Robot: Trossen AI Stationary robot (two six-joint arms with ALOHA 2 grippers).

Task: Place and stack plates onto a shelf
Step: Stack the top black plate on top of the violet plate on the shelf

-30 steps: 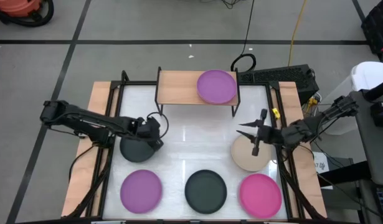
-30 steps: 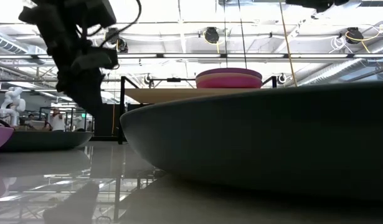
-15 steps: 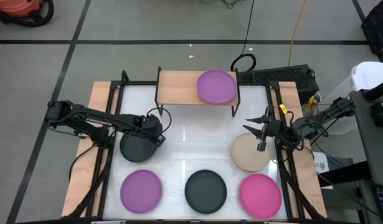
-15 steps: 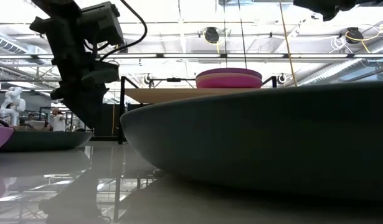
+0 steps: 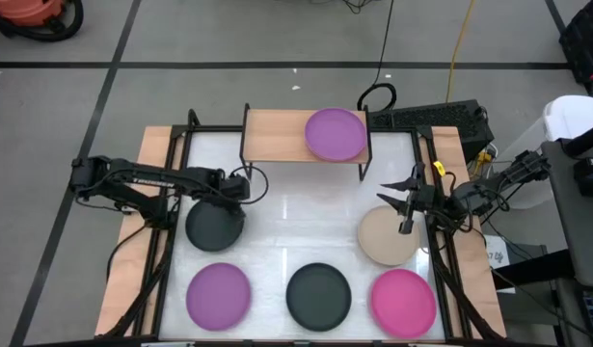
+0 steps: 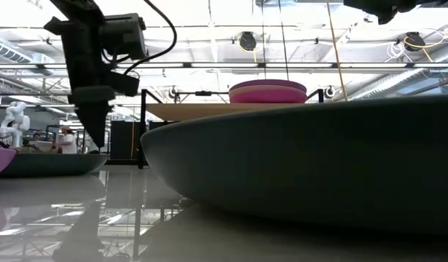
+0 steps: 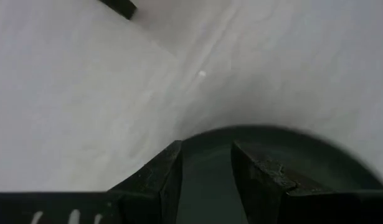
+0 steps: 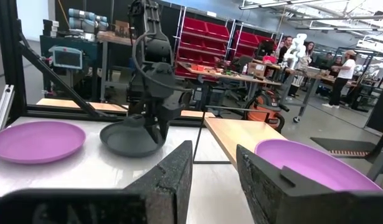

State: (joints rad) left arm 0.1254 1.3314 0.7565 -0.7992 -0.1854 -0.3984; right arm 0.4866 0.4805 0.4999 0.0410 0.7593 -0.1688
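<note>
The wooden-topped shelf (image 5: 272, 135) stands at the table's far edge. On its right half sits a purple plate (image 5: 335, 133), stacked on a magenta one (image 6: 267, 95). A dark grey plate (image 5: 215, 226) lies flat at mid-left, a beige plate (image 5: 388, 236) at mid-right. My left gripper (image 5: 235, 189) points down, open, over the dark grey plate's far rim (image 7: 210, 132); one finger (image 7: 169, 171) is outside the rim and one (image 7: 253, 174) is over the plate. My right gripper (image 5: 397, 212) hovers open above the beige plate's far part. My left gripper straddles the dark grey plate's far rim (image 8: 155, 134) from above with open fingers. I cannot tell whether the fingertips touch the plate, which lies flat on the table.
Along the near edge lie a purple plate (image 5: 219, 294), a second dark grey plate (image 5: 318, 294) and a magenta plate (image 5: 403, 301). The shelf's left half (image 5: 267, 130) is bare wood. Black frame rails (image 5: 171, 222) run along both table sides.
My left gripper has moved toward the table's far edge, from over the dark grey plate's right edge to its far rim, and tipped from slanted to upright. The plate has stayed put. My right gripper has shifted slightly toward the table's right edge.
</note>
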